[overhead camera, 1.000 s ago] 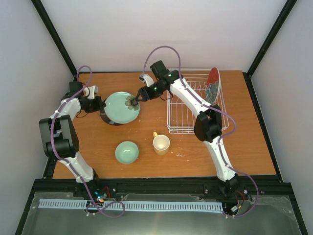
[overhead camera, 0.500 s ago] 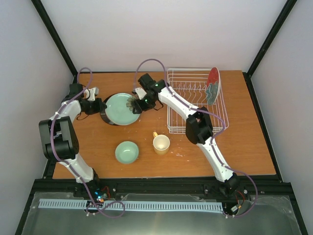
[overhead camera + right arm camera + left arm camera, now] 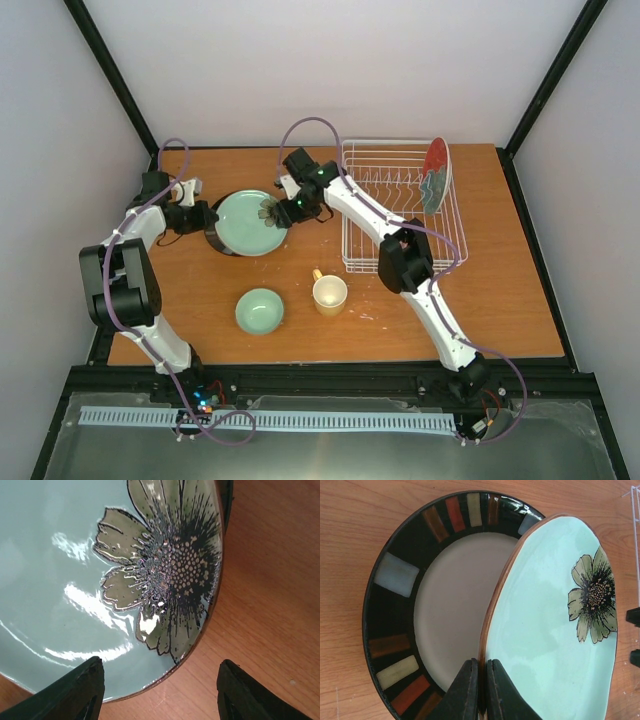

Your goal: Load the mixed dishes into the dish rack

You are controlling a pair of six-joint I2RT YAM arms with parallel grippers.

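Note:
The mint-green plate with a dark flower is held tilted by its left rim over the dark plate with a cream centre. My left gripper is shut on that raised plate's brown rim. My right gripper is open and straddles the opposite rim by the flower, one finger over the glaze and one over the wood, touching nothing. The white wire dish rack stands at the back right with a red plate upright in it. The mint bowl and cream-yellow mug sit on the table in front.
The wooden table is boxed in by white walls and black frame posts. The right arm reaches across the rack's left side. The mug stands just in front of the rack's near left corner.
The right gripper has come down to the mint plate's flowered rim. The left gripper and the tilted plate have stayed put.

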